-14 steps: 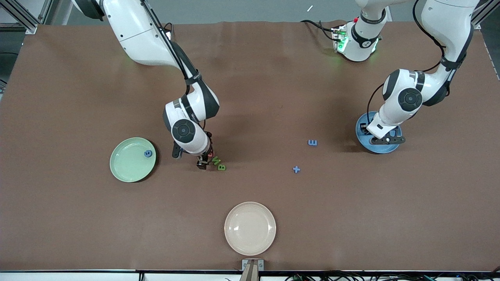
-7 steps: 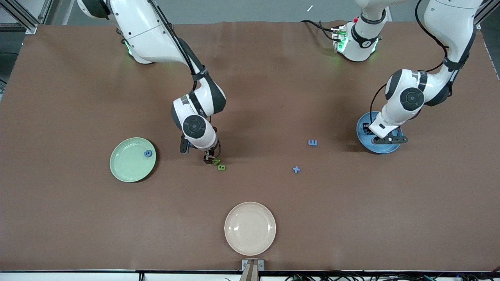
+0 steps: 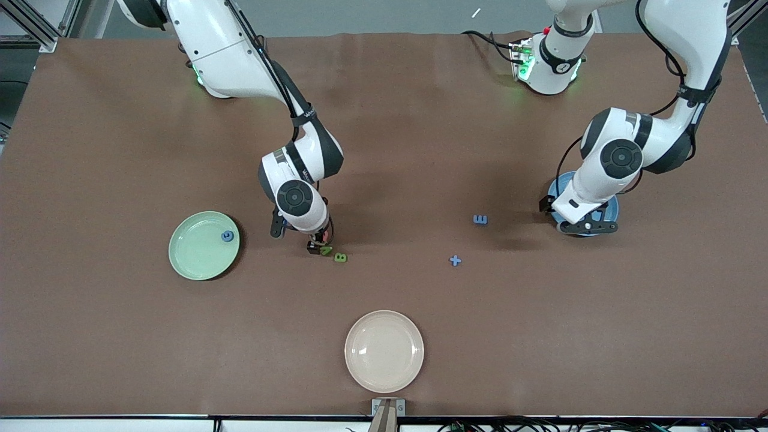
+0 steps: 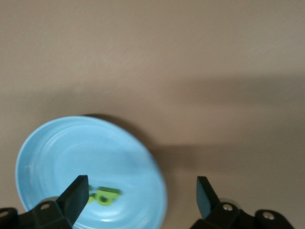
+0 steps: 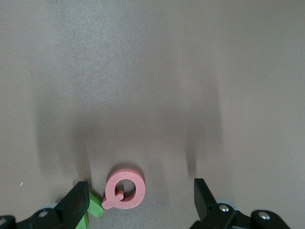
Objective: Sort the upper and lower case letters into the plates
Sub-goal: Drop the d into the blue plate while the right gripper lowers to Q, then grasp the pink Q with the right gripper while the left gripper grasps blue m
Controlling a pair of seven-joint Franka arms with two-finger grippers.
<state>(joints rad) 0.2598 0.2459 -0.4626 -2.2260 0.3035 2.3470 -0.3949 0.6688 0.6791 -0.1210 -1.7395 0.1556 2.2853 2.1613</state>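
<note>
A pink letter Q (image 5: 124,190) lies flat on the brown table (image 3: 420,150), its tail directed toward a green letter piece (image 5: 94,206) touching it. The right gripper (image 5: 138,202) is held low over both, fingers spread apart. A green letter (image 4: 106,196) lies in the blue plate (image 4: 57,157), beneath the open-fingered left gripper (image 4: 143,200). A blue letter (image 3: 227,236) rests in the pale green plate (image 3: 195,252).

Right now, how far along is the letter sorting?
Partly done. One blue letter lies in the pale green plate, one green letter in the blue plate. The right hand is open around a pink Q; the left hand is open over the blue plate. A green B, blue E and blue plus-shaped piece lie unsorted.
</note>
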